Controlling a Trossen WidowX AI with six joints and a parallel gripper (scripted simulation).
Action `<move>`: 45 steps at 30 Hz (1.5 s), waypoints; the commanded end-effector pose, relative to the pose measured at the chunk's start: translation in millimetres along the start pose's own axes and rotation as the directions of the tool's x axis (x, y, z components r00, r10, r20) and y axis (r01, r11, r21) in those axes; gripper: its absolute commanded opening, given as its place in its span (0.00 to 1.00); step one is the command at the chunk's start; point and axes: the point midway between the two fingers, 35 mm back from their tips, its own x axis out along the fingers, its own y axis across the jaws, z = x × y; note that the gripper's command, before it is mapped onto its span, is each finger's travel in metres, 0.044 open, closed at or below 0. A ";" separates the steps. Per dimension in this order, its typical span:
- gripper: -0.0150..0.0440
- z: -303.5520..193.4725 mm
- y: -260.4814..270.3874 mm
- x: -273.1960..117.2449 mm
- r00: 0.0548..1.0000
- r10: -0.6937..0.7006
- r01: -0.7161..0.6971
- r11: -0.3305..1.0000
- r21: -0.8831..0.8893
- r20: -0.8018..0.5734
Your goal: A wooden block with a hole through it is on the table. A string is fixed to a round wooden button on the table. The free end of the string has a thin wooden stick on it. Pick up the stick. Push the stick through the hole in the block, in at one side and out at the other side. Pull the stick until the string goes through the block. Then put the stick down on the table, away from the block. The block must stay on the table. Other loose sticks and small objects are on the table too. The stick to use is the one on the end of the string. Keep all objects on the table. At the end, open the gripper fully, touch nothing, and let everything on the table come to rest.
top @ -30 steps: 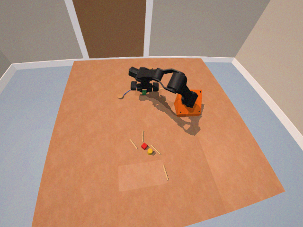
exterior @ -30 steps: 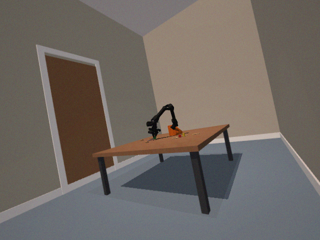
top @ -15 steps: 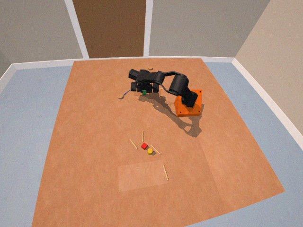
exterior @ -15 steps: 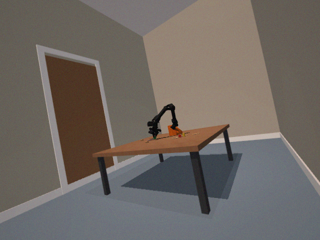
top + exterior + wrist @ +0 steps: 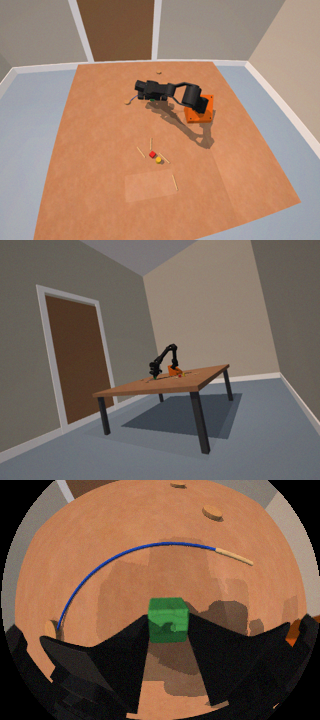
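My gripper (image 5: 167, 619) (image 5: 155, 376) is shut on the green block (image 5: 168, 609) (image 5: 151, 99), one finger on each side of it. A small round hole shows in the block's near face in the wrist view. Whether the block touches the table I cannot tell. The blue string (image 5: 120, 555) (image 5: 133, 97) curves across the table beyond the block, from the round wooden button (image 5: 51, 630) (image 5: 127, 102) at the left. The thin stick (image 5: 235, 556) on the string's free end lies flat at the right in the wrist view. The arm hides this stick in the top view.
Two loose round pieces (image 5: 212, 513) (image 5: 177, 485) lie beyond the string. A red cube (image 5: 152, 154), a yellow cylinder (image 5: 158, 160) and several loose sticks lie well away from the gripper. The orange base (image 5: 199, 117) stands to the right in the top view.
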 end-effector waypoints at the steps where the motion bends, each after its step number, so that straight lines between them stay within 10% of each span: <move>1: 0.25 -0.8 -3.5 1.3 1.000 -0.007 0.007 1.000 0.004 0.010; 40: 0.25 -24.6 -4.4 2.4 0.919 -0.020 0.019 1.000 0.008 0.394; 45: 0.48 -21.2 -2.6 2.1 0.937 -0.019 0.017 1.000 0.008 0.349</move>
